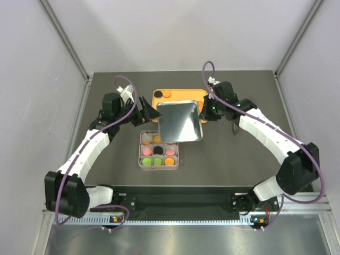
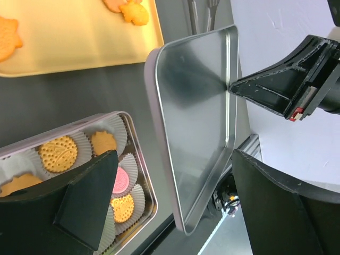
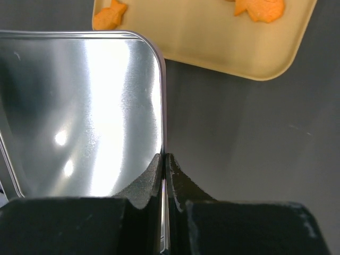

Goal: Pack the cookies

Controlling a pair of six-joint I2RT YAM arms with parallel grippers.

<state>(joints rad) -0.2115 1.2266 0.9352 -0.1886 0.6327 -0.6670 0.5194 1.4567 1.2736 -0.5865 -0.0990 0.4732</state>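
The square tin (image 1: 158, 161) holds several cookies (image 1: 158, 150) in white paper cups; orange (image 2: 57, 153) and pink (image 2: 121, 180) ones show in the left wrist view. My right gripper (image 1: 204, 114) is shut on the right rim of the silver lid (image 1: 179, 121), pinching it between its fingertips (image 3: 171, 169), and holds it raised and tilted over the tin's far right part. My left gripper (image 1: 149, 112) is open and empty just left of the lid (image 2: 199, 122), with the lid's corner in the gap between its fingers (image 2: 85, 196), untouched.
An orange tray (image 1: 186, 96) lies behind the tin with a black cookie (image 1: 158, 95) and an orange cookie (image 1: 166, 94) on it; orange cookies (image 3: 109, 16) on the tray (image 3: 212, 37) also show in the right wrist view. Grey walls enclose the dark table.
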